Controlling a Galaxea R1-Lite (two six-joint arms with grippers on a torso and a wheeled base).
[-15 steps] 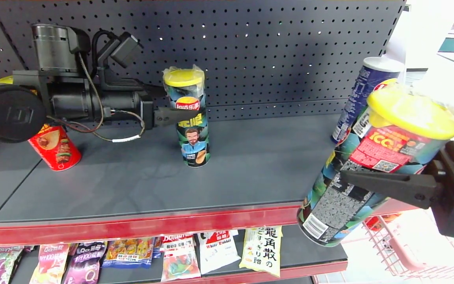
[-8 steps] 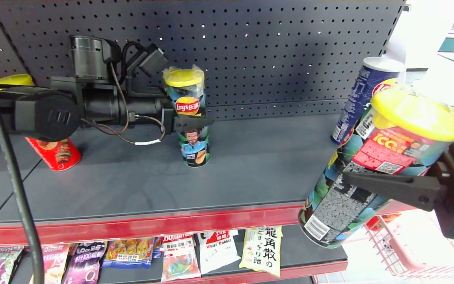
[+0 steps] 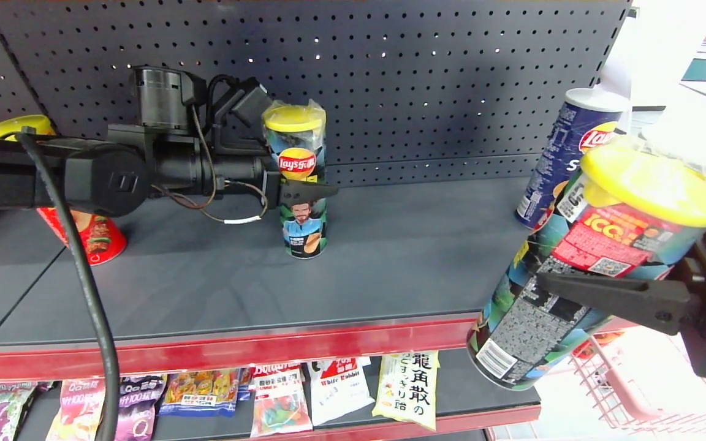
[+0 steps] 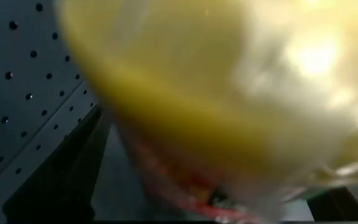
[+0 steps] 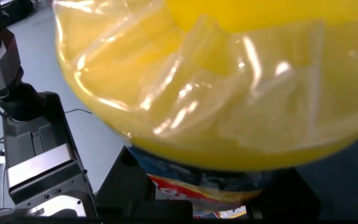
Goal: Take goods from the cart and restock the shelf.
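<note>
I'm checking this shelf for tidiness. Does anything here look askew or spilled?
Only the tilted can in the right pincer looks askew: it hangs in front of the shelf edge, not yet set down. The upright can in the left pincer looks fine, and nothing looks spilled.

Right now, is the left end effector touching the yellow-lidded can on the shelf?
Touching. Head view: left end effector is around the yellow-lidded can, one finger across its front.
</note>
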